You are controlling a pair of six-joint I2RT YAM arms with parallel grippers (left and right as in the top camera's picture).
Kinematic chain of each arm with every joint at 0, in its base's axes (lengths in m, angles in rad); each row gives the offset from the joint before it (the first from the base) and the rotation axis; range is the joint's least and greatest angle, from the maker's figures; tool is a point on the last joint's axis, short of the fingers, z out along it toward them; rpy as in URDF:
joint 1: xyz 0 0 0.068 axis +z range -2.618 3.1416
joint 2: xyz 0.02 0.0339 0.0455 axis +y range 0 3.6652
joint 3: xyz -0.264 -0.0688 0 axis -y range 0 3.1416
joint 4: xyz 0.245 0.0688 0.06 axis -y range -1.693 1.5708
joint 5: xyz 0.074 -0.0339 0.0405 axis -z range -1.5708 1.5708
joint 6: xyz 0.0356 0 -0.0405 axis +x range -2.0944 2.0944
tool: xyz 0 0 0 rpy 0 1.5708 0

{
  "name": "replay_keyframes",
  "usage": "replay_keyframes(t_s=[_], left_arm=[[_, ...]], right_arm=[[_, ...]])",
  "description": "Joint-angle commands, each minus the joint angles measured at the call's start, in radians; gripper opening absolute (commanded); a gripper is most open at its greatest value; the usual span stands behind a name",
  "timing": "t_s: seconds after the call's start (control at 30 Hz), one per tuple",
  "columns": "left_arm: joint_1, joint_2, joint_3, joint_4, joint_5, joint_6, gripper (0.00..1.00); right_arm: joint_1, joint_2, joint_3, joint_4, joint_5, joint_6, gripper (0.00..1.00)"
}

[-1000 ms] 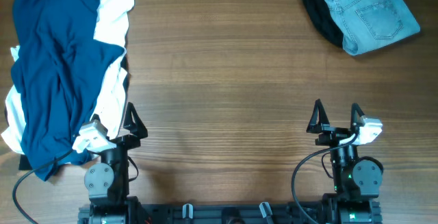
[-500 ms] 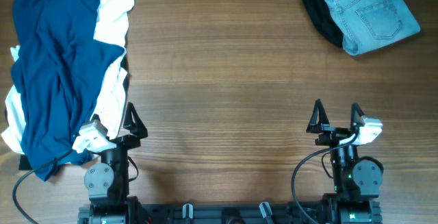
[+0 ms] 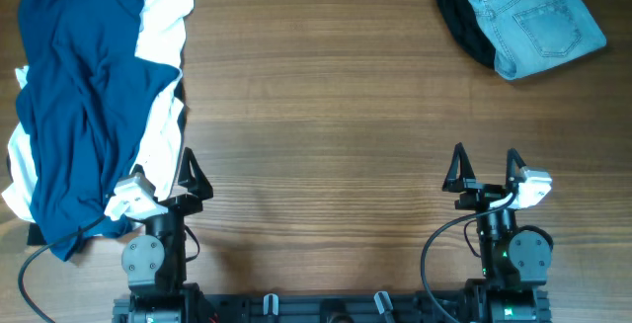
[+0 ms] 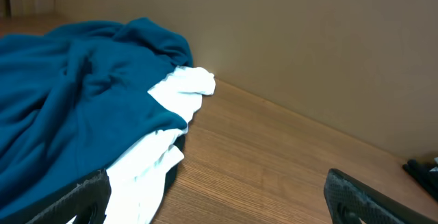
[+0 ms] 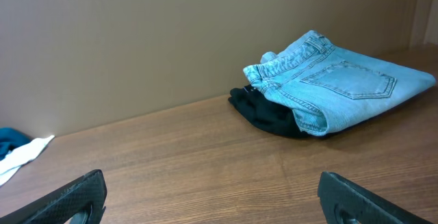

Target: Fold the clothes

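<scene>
A crumpled dark-blue T-shirt (image 3: 79, 86) lies in a heap at the table's left side, on top of a white shirt (image 3: 163, 37). In the left wrist view the blue shirt (image 4: 68, 107) and white shirt (image 4: 185, 87) fill the left half. My left gripper (image 3: 166, 177) is open and empty at the near left, its left finger beside the heap's edge; its fingertips (image 4: 219, 200) show at the bottom corners. My right gripper (image 3: 484, 165) is open and empty at the near right, over bare wood (image 5: 212, 196).
Folded light-blue jeans (image 3: 533, 17) lie on a black garment (image 3: 459, 22) at the far right corner; both also show in the right wrist view (image 5: 335, 80). The wooden table (image 3: 326, 125) stretches between the two piles. A plain wall stands behind it.
</scene>
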Motion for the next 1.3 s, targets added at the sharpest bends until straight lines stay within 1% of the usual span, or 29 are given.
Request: replay_keyframes(t_s=[0.0, 0.2, 0.3, 0.4, 0.47, 0.6, 0.7, 0.8, 0.83, 0.9, 0.97, 1.0, 1.07, 1.17, 1.27], left_arm=[[-0.002, -0.008, -0.005, 0.002, -0.016, 0.019, 1.0], [-0.002, -0.008, -0.005, 0.002, -0.01, 0.019, 1.0], [-0.002, -0.008, -0.004, 0.005, 0.045, 0.02, 1.0], [-0.002, -0.008, -0.004, 0.0, 0.047, 0.021, 1.0], [-0.002, -0.008, 0.006, -0.002, 0.047, 0.021, 1.0], [-0.002, -0.003, 0.065, -0.036, 0.047, 0.086, 1.0], [-0.002, 0.038, 0.133, -0.103, 0.043, 0.126, 1.0], [-0.002, 0.112, 0.185, -0.117, 0.043, 0.126, 1.0], [-0.002, 0.155, 0.213, -0.117, 0.043, 0.126, 1.0], [-0.002, 0.218, 0.263, -0.118, 0.043, 0.126, 1.0], [-0.002, 0.296, 0.323, -0.124, 0.043, 0.126, 1.0], [-0.002, 0.325, 0.346, -0.13, 0.043, 0.126, 1.0], [-0.002, 0.444, 0.439, -0.16, 0.043, 0.126, 1.0], [-0.002, 0.605, 0.585, -0.251, 0.043, 0.126, 1.0], [0.0, 0.777, 0.752, -0.366, 0.043, 0.159, 1.0]], right_arm=[[0.005, -0.005, -0.001, 0.014, -0.011, -0.004, 0.99], [0.005, -0.005, -0.001, 0.052, 0.056, -0.005, 1.0], [0.005, -0.005, -0.001, 0.102, 0.052, -0.006, 1.0], [0.005, -0.003, 0.0, 0.114, 0.051, -0.053, 1.0], [0.005, 0.016, 0.001, 0.161, 0.051, -0.093, 1.0], [0.005, 0.092, 0.027, 0.235, 0.009, -0.102, 1.0], [0.005, 0.196, 0.069, 0.296, -0.001, -0.104, 1.0], [0.005, 0.336, 0.134, 0.358, -0.022, -0.137, 1.0], [0.005, 0.408, 0.179, 0.357, -0.056, -0.176, 1.0], [0.005, 0.527, 0.256, 0.359, -0.084, -0.209, 1.0], [0.005, 0.628, 0.327, 0.355, -0.085, -0.207, 1.0], [0.005, 0.683, 0.373, 0.346, -0.096, -0.207, 1.0], [0.005, 0.82, 0.504, 0.303, -0.137, -0.207, 1.0], [0.005, 0.993, 0.691, 0.216, -0.188, -0.208, 1.0], [0.005, 1.158, 0.886, 0.096, -0.27, -0.221, 1.0]])
